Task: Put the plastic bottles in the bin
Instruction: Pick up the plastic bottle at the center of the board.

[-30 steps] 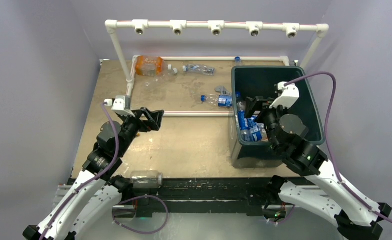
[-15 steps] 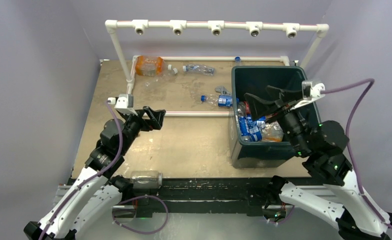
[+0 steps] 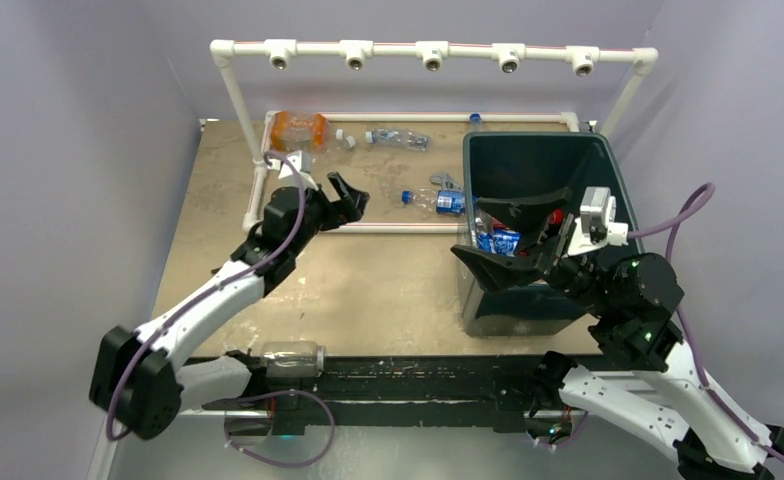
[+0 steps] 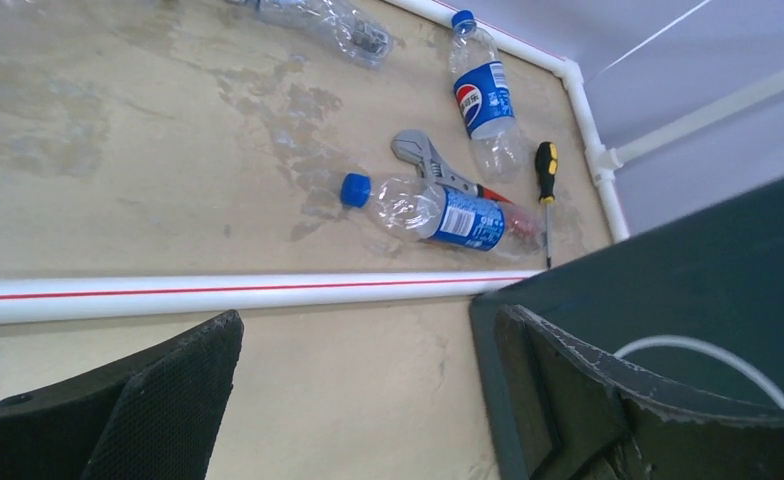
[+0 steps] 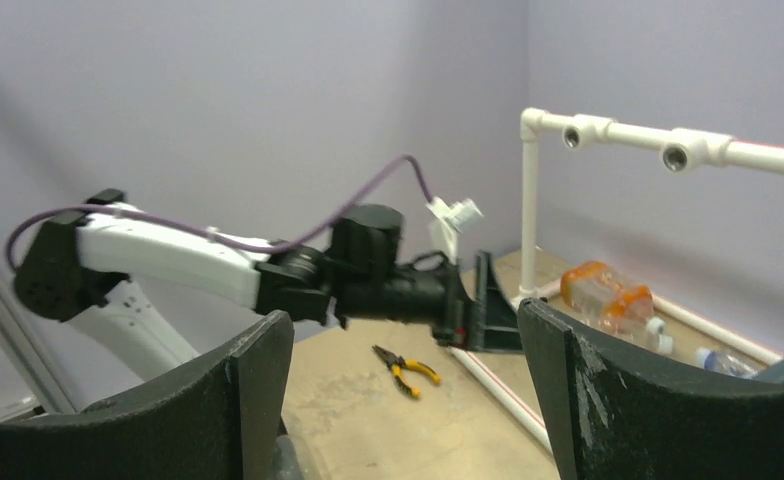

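The dark green bin (image 3: 538,139) stands at the right with several blue-labelled bottles (image 3: 498,241) inside. On the table left of it lies a clear bottle (image 3: 434,200) with a blue cap, which the left wrist view shows too (image 4: 438,212). A Pepsi bottle (image 4: 483,95) and a crushed clear bottle (image 4: 334,20) lie farther back. An orange bottle (image 3: 298,130) rests at the far left. My left gripper (image 3: 346,194) hangs open and empty over the white pipe, short of the blue-capped bottle. My right gripper (image 3: 508,240) is open and empty above the bin's near-left corner.
An adjustable wrench (image 4: 423,160) and a yellow-handled screwdriver (image 4: 546,188) lie beside the blue-capped bottle. Yellow pliers (image 5: 405,368) lie on the table's left part. A white pipe frame (image 3: 398,228) fences the far area. A clear bottle (image 3: 293,358) rests at the front rail.
My left arm has stretched forward and to the right, up to the white pipe. My right gripper has come up out of the bin, swung left and opened wider.
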Available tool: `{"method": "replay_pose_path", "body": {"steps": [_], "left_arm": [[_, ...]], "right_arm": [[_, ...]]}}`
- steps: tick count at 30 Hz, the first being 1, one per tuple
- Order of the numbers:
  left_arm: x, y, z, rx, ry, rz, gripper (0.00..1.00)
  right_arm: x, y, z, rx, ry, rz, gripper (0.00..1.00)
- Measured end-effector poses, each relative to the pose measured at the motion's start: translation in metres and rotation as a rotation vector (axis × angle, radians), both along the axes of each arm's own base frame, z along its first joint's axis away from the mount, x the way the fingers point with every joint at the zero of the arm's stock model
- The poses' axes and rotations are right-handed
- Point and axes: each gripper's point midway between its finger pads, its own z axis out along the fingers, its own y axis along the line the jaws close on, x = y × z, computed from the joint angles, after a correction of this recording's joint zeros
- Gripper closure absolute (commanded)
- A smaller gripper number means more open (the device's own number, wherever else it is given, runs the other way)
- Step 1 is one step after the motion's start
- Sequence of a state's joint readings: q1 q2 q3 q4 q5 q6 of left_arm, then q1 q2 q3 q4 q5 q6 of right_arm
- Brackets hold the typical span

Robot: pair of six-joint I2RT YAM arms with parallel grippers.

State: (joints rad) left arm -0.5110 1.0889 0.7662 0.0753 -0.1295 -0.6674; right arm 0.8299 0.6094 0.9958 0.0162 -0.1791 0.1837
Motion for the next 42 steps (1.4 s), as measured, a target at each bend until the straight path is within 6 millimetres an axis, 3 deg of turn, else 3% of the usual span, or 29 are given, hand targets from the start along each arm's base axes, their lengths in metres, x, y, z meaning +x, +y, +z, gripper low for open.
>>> {"method": "replay_pose_path", "body": {"steps": [3,11,17,21,26,34,42], "left_arm": [[0.023,-0.018,-0.013,-0.089,0.052,0.024,0.04],[0.069,-0.061,-0.076,-0.278,0.195,0.141,0.04],[0.099,-0.106,-0.087,-0.418,0.194,0.198,0.08],[0.118,-0.114,-0.108,-0.482,0.22,0.271,0.07],[0.133,-0.125,-0.126,-0.514,0.257,0.338,0.01],[0.157,-0.164,-0.115,-0.608,0.314,0.355,0.01],[0.161,-0.183,-0.148,-0.567,0.477,0.406,0.01]], "right_arm": [[-0.006,-0.001,0.005,0.012,-0.024,0.02,0.13],[-0.015,-0.011,0.012,0.034,-0.059,0.018,0.13],[-0.016,-0.014,0.011,0.025,-0.072,0.008,0.13],[-0.014,-0.014,0.006,0.006,-0.069,-0.002,0.13],[-0.013,-0.02,0.008,0.006,-0.084,-0.03,0.13],[-0.008,-0.023,0.006,-0.01,-0.098,-0.068,0.12],[-0.003,-0.026,-0.003,-0.031,-0.085,-0.101,0.12]]}}
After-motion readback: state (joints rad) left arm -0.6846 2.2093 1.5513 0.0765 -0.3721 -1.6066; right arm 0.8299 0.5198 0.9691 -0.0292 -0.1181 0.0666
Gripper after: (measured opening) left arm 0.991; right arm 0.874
